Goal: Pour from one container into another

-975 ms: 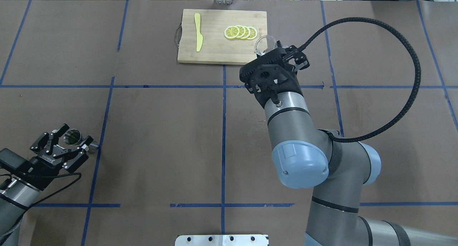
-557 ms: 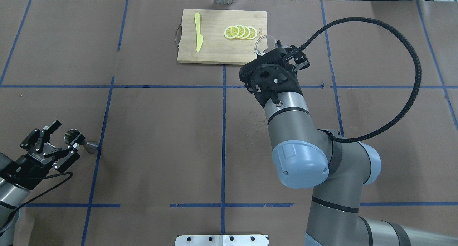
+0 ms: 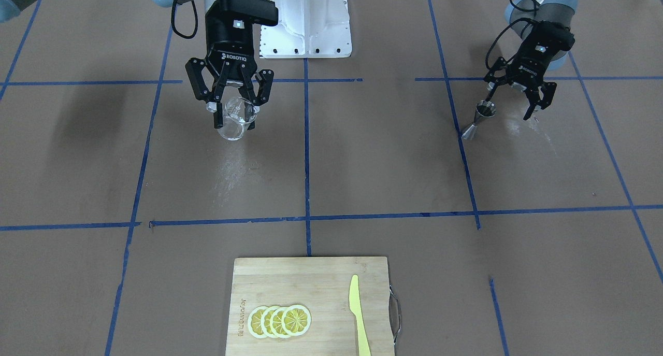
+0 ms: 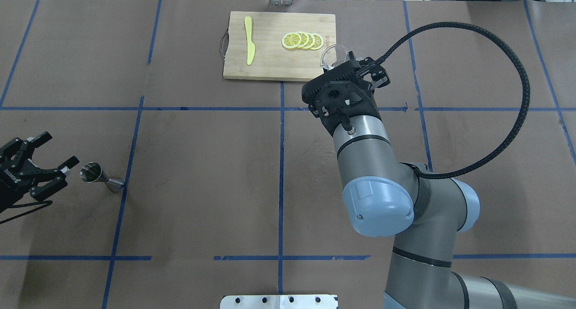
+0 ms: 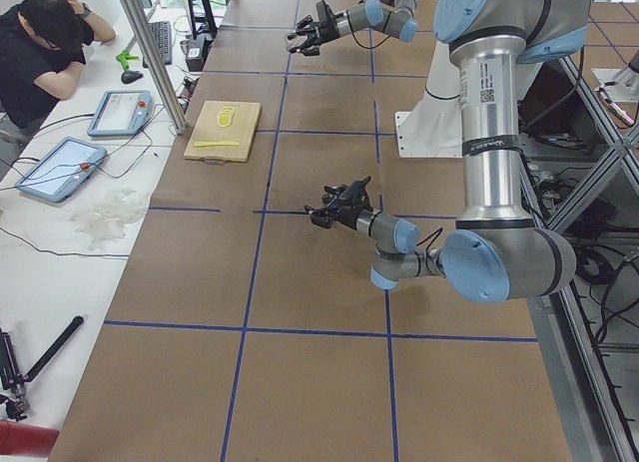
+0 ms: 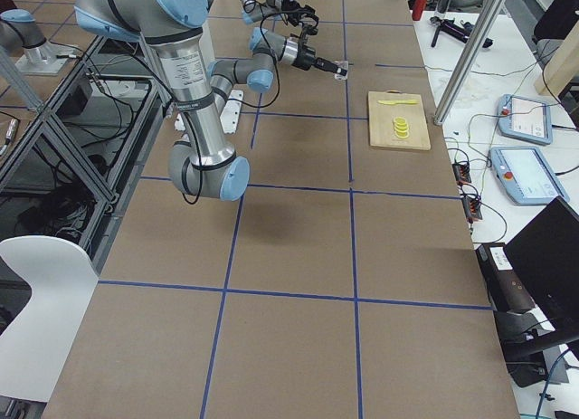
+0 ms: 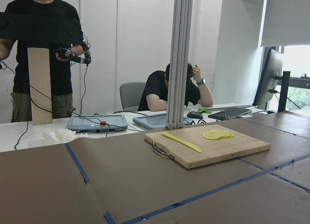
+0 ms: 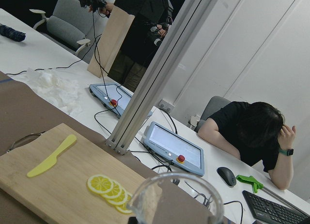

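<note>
A small steel jigger point(image 4: 96, 176) point(image 3: 479, 118) stands upright on the brown table near the left side. My left gripper point(image 4: 58, 155) point(image 3: 512, 104) is open, a short way left of the jigger and not touching it. A clear glass cup point(image 3: 234, 122) point(image 4: 332, 56) hangs above the table, and my right gripper point(image 3: 235, 112) is shut on it, one finger on each side. Its rim point(image 8: 174, 197) fills the bottom of the right wrist view. The left wrist view shows no gripper and no jigger.
A wooden cutting board point(image 4: 270, 61) point(image 3: 321, 278) lies at the far edge with lemon slices point(image 4: 302, 40) and a yellow plastic knife point(image 4: 249, 40). The robot base plate point(image 3: 305, 34) sits at the near edge. Seated operator point(image 5: 45, 43) is beyond the table.
My left gripper has drawn back to the left, away from the jigger, which stays standing on the table. The right arm and glass cup have not moved.
</note>
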Robot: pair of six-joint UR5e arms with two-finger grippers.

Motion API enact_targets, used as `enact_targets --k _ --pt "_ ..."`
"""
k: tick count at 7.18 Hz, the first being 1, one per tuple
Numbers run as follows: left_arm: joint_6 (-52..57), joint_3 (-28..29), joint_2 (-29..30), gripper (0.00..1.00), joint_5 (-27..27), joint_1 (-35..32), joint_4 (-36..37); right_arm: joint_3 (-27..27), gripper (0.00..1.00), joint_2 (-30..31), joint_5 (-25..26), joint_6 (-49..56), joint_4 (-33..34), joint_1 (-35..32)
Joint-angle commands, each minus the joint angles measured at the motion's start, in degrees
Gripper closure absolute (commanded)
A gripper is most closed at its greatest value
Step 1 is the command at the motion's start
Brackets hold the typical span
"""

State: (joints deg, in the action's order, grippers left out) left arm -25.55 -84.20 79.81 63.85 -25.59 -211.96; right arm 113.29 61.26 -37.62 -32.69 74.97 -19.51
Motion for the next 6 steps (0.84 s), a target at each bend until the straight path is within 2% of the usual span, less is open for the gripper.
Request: enact_targets --k 1,3,5,6 --pt "1.20 -0.09 0.26 0.00 13.44 -11.45 9.32 0.00 1.00 0.00 0.00 0.00 0.00 0.00" --pt "8.73 -0.09 3.75 0.00 25.75 -22.61 22.75 -0.09 1.00 0.09 0.00 -0.09 0.00 0.00" --pt "9.63 -0.09 5.10 0.00 33.68 -29.14 32.27 0.00 1.00 0.09 0.00 -0.18 0.00 0.00" --pt "12.94 -0.96 5.71 0.00 40.06 -34.82 41.28 0.00 1.00 0.18 0.00 -0.18 0.00 0.00"
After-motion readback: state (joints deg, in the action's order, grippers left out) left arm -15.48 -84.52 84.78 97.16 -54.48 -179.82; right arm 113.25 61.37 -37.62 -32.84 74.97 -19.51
